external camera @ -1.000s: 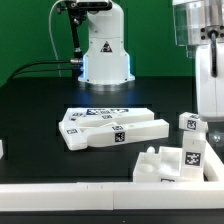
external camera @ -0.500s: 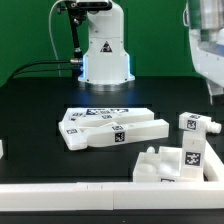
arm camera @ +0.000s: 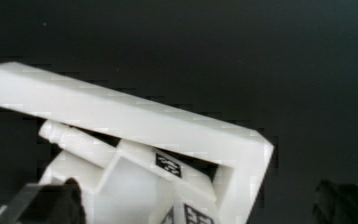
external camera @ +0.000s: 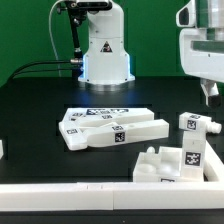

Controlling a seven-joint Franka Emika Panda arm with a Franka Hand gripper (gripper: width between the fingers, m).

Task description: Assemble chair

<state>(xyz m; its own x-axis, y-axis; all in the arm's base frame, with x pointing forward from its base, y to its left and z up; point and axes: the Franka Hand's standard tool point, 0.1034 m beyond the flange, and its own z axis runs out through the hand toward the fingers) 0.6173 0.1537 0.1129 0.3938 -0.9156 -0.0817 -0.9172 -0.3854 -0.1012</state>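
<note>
White plastic chair parts lie loose on a black table [external camera: 40,110], with the flat tagged panels [external camera: 112,128] at its middle. To the exterior view's right of the panels stands a small tagged block [external camera: 193,124]. A stepped piece [external camera: 172,162] sits nearer the camera than the panels, also to that right. The gripper [external camera: 209,92] hangs high above the table, right of the panels, jaws apart and holding nothing. The wrist view shows a white angled part [arm camera: 149,115] with tags beneath the dark fingers [arm camera: 44,205].

One sign, no words.
Warning triangle [external camera: 103,48] on the robot base [external camera: 106,66], well apart from the gripper [external camera: 207,95]; patterned tags [external camera: 118,138] on chair pieces [external camera: 140,127].
</note>
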